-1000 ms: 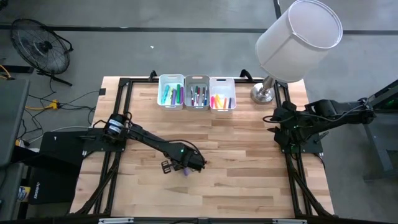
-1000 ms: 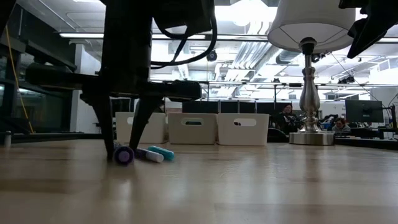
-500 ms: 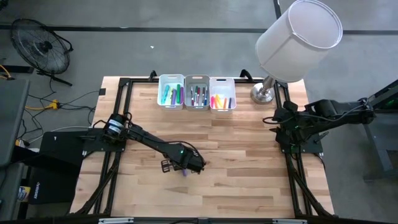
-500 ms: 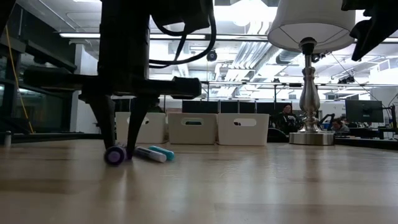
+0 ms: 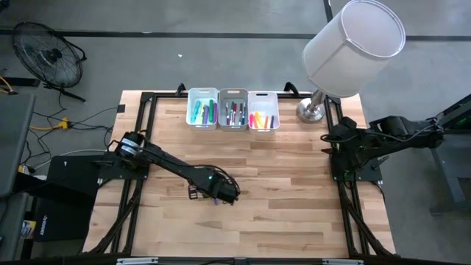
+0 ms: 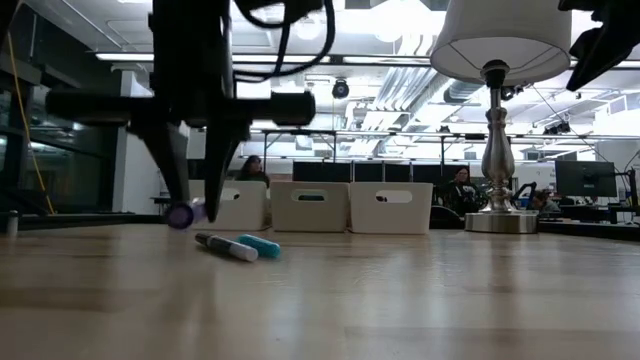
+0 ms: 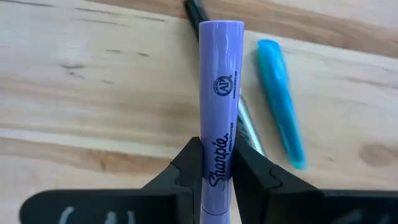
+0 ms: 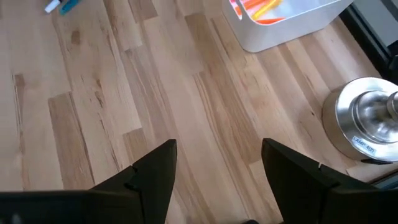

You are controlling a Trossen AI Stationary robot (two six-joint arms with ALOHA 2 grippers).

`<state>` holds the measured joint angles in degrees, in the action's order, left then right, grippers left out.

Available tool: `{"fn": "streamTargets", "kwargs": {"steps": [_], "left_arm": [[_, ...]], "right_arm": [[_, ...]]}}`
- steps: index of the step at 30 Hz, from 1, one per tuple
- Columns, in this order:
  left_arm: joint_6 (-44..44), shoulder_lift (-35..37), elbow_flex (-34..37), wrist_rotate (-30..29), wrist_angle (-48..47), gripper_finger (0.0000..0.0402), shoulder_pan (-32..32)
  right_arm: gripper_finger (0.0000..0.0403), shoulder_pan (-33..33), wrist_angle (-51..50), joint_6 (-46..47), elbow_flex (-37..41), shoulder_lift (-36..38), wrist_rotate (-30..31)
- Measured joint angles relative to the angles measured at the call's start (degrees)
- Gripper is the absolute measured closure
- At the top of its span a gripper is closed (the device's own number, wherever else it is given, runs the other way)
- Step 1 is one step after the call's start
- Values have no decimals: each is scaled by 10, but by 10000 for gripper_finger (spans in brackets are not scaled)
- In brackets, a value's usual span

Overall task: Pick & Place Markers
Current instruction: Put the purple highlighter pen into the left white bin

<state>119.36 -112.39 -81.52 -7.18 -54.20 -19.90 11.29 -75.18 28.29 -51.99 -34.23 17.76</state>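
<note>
My left gripper (image 6: 190, 208) hangs over the middle of the table's near half, shut on a purple marker (image 7: 221, 93), which is just above the wood. Below it, a teal marker (image 6: 259, 244) and a thin grey-and-white marker (image 6: 225, 246) lie flat on the table, side by side; the left wrist view shows the teal marker (image 7: 280, 106) next to the purple one. My right gripper (image 8: 217, 162) waits open above the table's right edge, with nothing between its fingers. My left gripper pinches the purple marker's barrel (image 7: 217, 152) between its two fingers, at the printed part back from the long cap. The fingers point down from above and lie across the marker. The marker hangs about level, clear of the table, one end (image 6: 181, 214) toward the near edge.
Three white bins (image 5: 233, 109) holding markers stand in a row at the far edge. A silver-based lamp (image 5: 310, 110) with a big white shade stands at the far right corner. Bare wood lies between the bins and my left gripper.
My left gripper has shut on the purple marker, which lay on the table beside the other two, and has risen with it. The marker is now lifted clear of the wood and stays about level. The teal and thin markers have stayed where they were.
</note>
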Motion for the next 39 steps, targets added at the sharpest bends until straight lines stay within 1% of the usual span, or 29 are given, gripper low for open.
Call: {"fn": "streamTargets", "kwargs": {"steps": [7, 14, 18, 20, 22, 24, 27, 33, 39], "left_arm": [[-7, 26, 0, -22, -4, 346, 1], [-13, 41, -1, -43, -12, 346, 16], [-49, 48, -2, -37, 6, 344, 36], [-69, 59, 0, -35, -4, 343, 45], [-83, 71, -4, -35, 7, 344, 57], [-98, 83, -1, -41, -6, 345, 66], [-130, 98, -2, -50, 4, 345, 89], [-204, 139, -1, -71, -24, 345, 144], [-316, 171, -2, -70, -30, 345, 231]], "right_arm": [[179, 0, 0, 0, 0, 6, 6], [179, 0, 0, -3, 0, 6, 13], [179, 0, 0, -3, 0, 6, 12], [179, 0, 0, -3, 0, 6, 13], [179, 0, 0, -3, 0, 6, 13], [179, 0, 0, -3, 0, 6, 13], [179, 0, 0, -3, 0, 6, 14], [179, 0, 3, -3, 0, 6, 14], [179, 0, 11, -1, 0, 6, 13]]}}
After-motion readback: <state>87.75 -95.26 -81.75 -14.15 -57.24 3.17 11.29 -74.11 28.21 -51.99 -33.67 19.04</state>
